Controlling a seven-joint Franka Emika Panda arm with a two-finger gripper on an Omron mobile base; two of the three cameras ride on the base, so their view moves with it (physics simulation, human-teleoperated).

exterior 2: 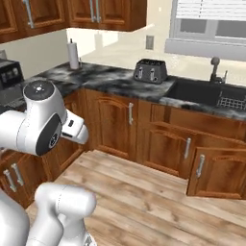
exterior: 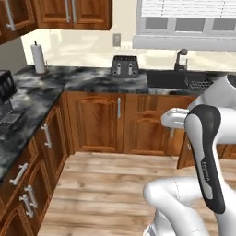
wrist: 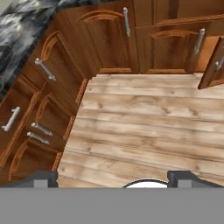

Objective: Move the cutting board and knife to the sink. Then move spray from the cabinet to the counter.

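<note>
The dark sink (exterior: pixel 171 79) (exterior 2: pixel 197 91) is set into the marble-look counter (exterior: pixel 87 82) (exterior 2: pixel 108 78) under the window, with its faucet (exterior: pixel 181 58) behind it. Reddish-brown wall cabinets (exterior: pixel 73 14) (exterior 2: pixel 103 12) hang above the counter with their doors closed. My gripper (wrist: pixel 116 178) points down at the wooden floor in front of the corner base cabinets. It is open, with its fingertips (wrist: pixel 43 177) far apart and nothing between them. The cutting board, knife and spray are out of view.
A dark toaster (exterior: pixel 124 66) (exterior 2: pixel 150 71) and a paper towel roll (exterior: pixel 38 58) (exterior 2: pixel 73 55) stand on the counter. A coffee machine (exterior: pixel 5 94) sits at the left. A wire rack (exterior: pixel 198 84) lies in the sink. One base cabinet door (exterior 2: pixel 216 174) stands ajar.
</note>
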